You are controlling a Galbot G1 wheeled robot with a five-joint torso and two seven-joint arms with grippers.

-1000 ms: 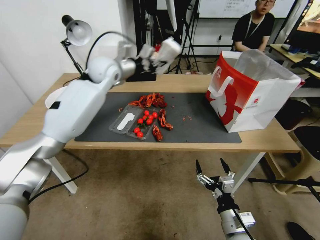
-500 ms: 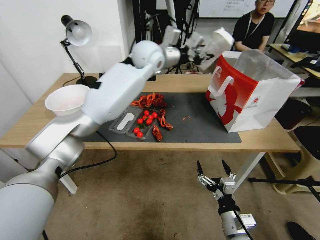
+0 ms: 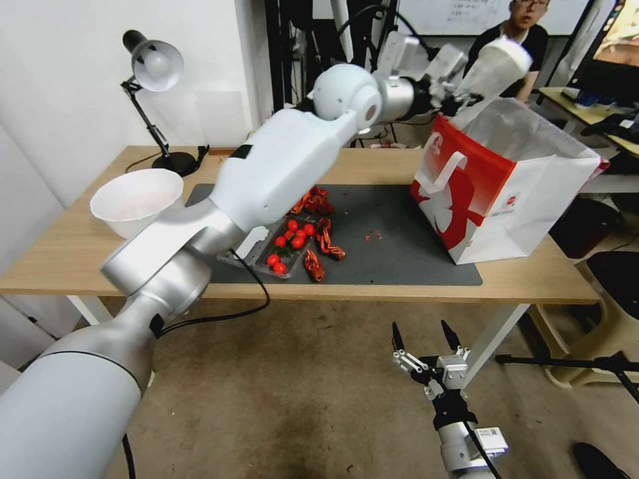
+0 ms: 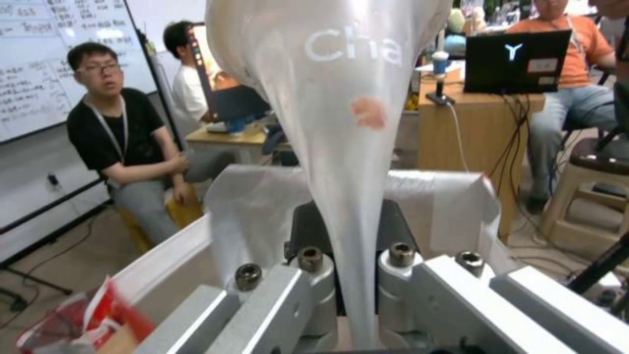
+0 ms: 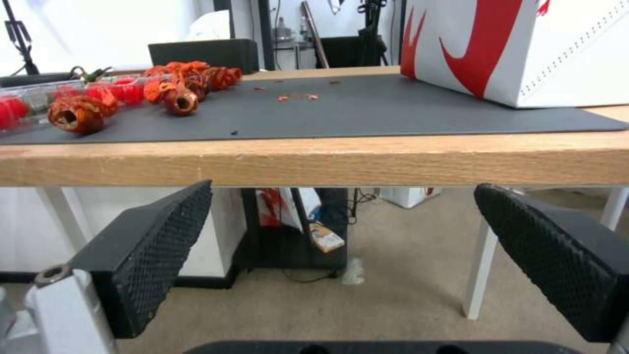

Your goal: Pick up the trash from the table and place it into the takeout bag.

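Holding pale translucent plastic item [image 3: 496,63], likely light and crushable, pinched by left gripper [image 4: 354,275] over red-and-white paper takeout bag [image 3: 506,193] | right gripper [image 3: 426,336] spread wide, idle.

The long light-wood table [image 3: 80,256] on white legs carries a dark grey rectangular mat [image 3: 393,256]; on the mat lie a clear plastic tray of red cherry tomatoes [image 3: 287,247], red peel scraps [image 3: 324,241] beside it, and the boxy red-and-white paper takeout bag [image 3: 496,189]; off the mat stand a big white bowl [image 3: 136,201] and a black desk lamp [image 3: 154,100].

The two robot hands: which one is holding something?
The left gripper, up above the takeout bag, pinches a pale translucent plastic item. The right gripper hangs open below the table.
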